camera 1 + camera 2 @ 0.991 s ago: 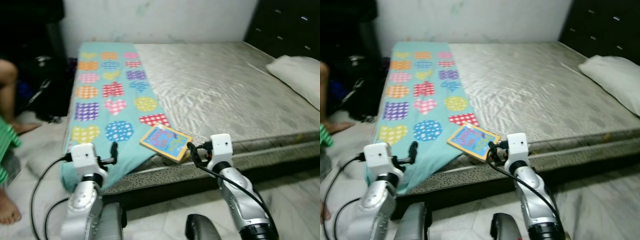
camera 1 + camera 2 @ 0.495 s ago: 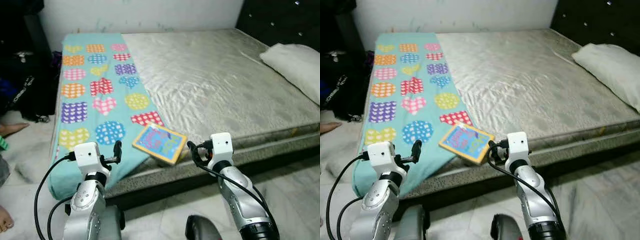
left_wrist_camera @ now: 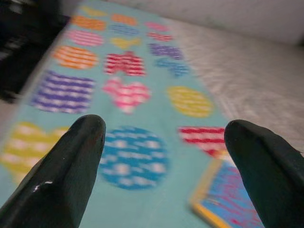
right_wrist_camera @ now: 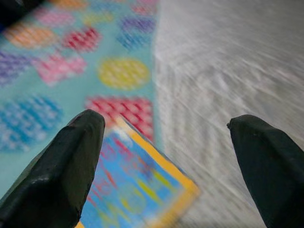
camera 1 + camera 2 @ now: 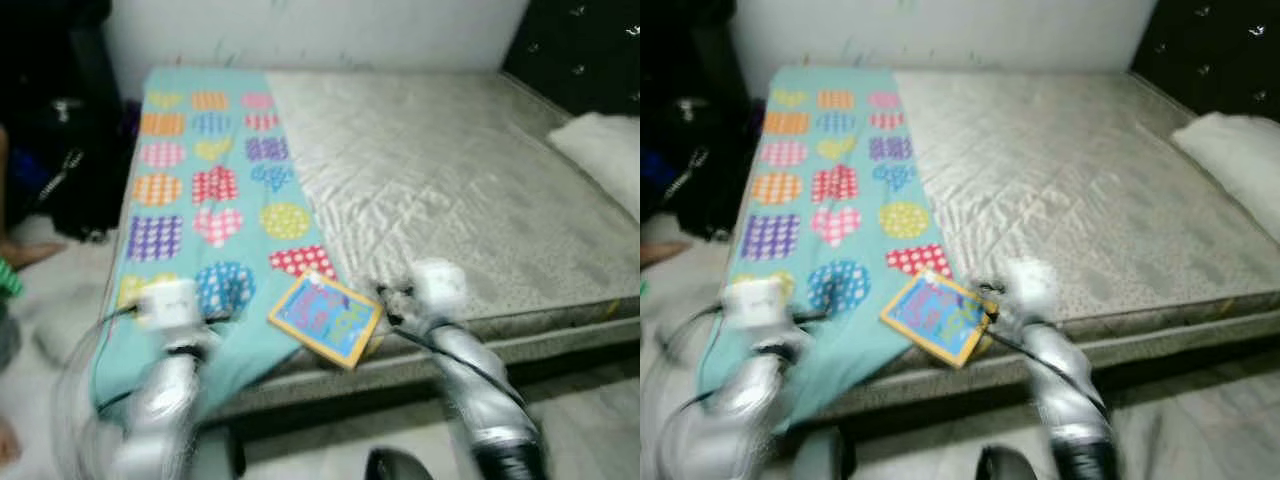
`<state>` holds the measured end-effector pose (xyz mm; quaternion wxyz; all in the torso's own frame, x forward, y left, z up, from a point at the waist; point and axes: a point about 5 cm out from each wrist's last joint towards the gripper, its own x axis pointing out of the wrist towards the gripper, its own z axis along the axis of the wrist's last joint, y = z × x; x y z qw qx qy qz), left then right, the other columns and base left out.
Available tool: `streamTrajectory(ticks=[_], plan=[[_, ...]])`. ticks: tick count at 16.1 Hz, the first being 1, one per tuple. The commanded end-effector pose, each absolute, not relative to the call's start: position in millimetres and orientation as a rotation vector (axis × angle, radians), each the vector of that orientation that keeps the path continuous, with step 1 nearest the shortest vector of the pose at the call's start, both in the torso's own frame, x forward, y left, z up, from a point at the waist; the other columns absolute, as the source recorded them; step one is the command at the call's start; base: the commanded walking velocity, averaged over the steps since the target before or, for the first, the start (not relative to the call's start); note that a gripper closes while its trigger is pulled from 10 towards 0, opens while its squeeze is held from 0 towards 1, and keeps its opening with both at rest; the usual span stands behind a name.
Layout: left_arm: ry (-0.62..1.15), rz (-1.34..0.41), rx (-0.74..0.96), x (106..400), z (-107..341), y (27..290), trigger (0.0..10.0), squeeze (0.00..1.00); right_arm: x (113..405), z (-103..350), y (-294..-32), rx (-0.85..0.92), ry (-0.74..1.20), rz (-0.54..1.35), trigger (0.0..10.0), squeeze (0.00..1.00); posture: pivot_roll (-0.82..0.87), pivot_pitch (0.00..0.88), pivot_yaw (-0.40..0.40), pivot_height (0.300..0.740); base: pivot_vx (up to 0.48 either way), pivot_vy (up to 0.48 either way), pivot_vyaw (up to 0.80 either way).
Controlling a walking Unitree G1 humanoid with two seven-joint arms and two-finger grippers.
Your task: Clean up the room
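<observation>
A blue book with a yellow border (image 5: pixel 325 318) lies tilted at the near edge of the bed, half on a teal blanket with coloured hearts (image 5: pixel 205 200). My left gripper (image 3: pixel 166 166) hovers open over the blanket, with the book (image 3: pixel 228 209) to its right. My right gripper (image 4: pixel 166 166) is open just to the right of the book (image 4: pixel 137 190), its fingers spread wide. In the head views both arms are blurred; the right gripper (image 5: pixel 390 300) sits beside the book's right edge and the left gripper (image 5: pixel 225 310) is near the blanket's front.
The grey mattress (image 5: pixel 450 180) spreads to the right, with a white pillow (image 5: pixel 605 150) at its far right and a dark headboard (image 5: pixel 590 50) behind. A person's leg (image 5: pixel 20 250) and dark bags (image 5: pixel 60 150) are on the left. Pale floor lies below the bed.
The camera has shifted and the picture is now blurred by motion. Both arms have lifted a little toward the bed edge; the book lies where it was.
</observation>
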<state>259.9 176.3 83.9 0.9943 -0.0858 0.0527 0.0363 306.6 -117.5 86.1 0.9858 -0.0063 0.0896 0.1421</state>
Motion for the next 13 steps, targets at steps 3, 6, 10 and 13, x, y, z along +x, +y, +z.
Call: streamTrajectory(ticks=[3, 6, 10, 13], plan=[[0.127, 0.035, -0.188, 263.3, 82.8, 158.6, 10.0, 0.0, 302.3, 75.3, -140.3, -0.025, 0.228, 0.224, 10.0, 0.0, -0.09, 0.0, -0.061, 0.604, 0.0, 0.0, 0.0], [0.14, 0.037, -0.192, 264.5, 80.8, 159.4, 10.0, 0.0, 302.4, 75.0, -137.9, -0.057, 0.23, 0.244, 10.0, 0.0, -0.1, 0.0, -0.061, 0.604, 0.0, 0.0, 0.27], [0.156, 0.031, -0.19, 266.0, 79.3, 157.6, 10.0, 0.0, 303.1, 73.4, -137.9, -0.056, 0.244, 0.237, 10.0, 0.0, -0.1, 0.0, -0.056, 0.604, 0.0, 0.0, 0.8], [0.161, 0.027, -0.193, 266.3, 78.9, 157.4, 10.0, 0.0, 304.1, 71.7, -138.3, -0.056, 0.261, 0.23, 10.0, 0.0, -0.1, 0.0, -0.056, 0.604, 0.0, 0.0, 0.41]])
